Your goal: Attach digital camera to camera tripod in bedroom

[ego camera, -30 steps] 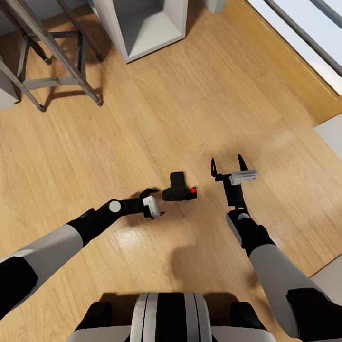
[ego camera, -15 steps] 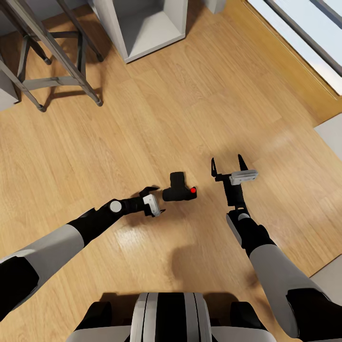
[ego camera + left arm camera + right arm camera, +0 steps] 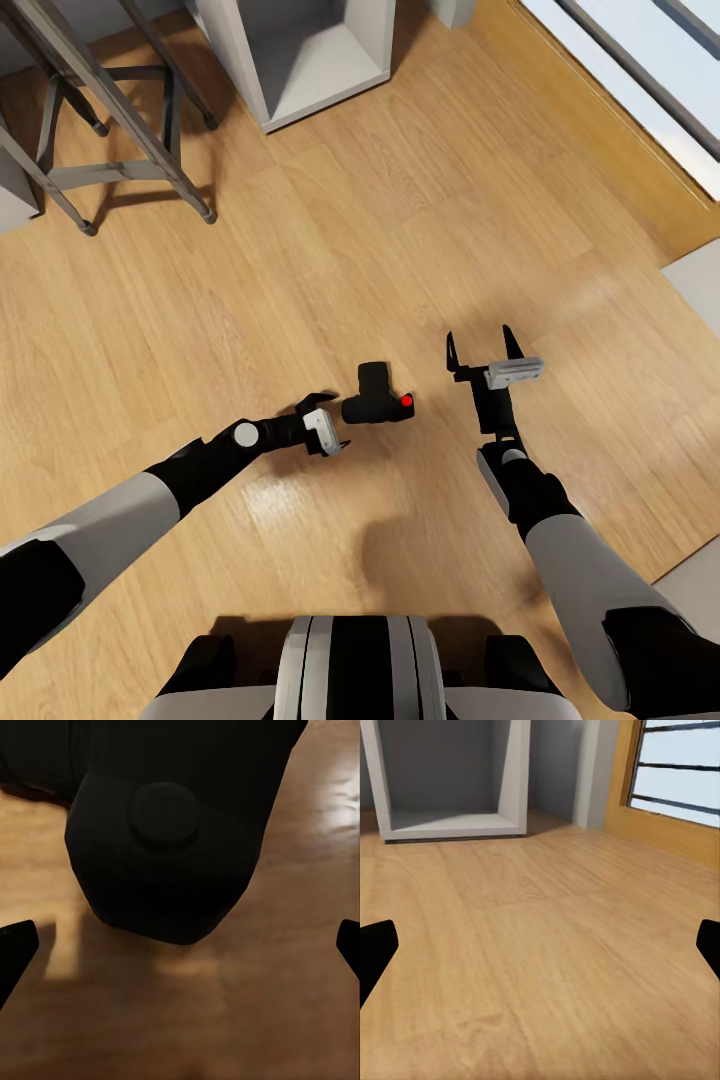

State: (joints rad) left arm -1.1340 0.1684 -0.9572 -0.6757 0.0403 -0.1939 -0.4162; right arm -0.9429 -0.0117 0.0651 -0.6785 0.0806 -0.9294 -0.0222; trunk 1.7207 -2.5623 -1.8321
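The digital camera (image 3: pixel 378 398), small, black and blocky with a red button, lies on the light wood floor in the head view. My left gripper (image 3: pixel 331 423) is open just to its left, low over the floor, fingers pointing at it. In the left wrist view the camera (image 3: pixel 165 832) looms dark and close beyond my open left gripper (image 3: pixel 180 949). My right gripper (image 3: pixel 479 346) stands open and empty to the camera's right, and in its wrist view the right gripper (image 3: pixel 540 952) faces bare floor. A grey stool's (image 3: pixel 120 120) four legs with crossbars stand at the far left.
A white cube shelf (image 3: pixel 310 60) sits on the floor at the back, also ahead as the shelf (image 3: pixel 450 787) in the right wrist view. A window (image 3: pixel 640 70) with a wood sill runs along the far right. A pale mat corner (image 3: pixel 700 285) lies at the right.
My left gripper has crept slightly toward the camera. The camera and my right gripper have hardly moved.
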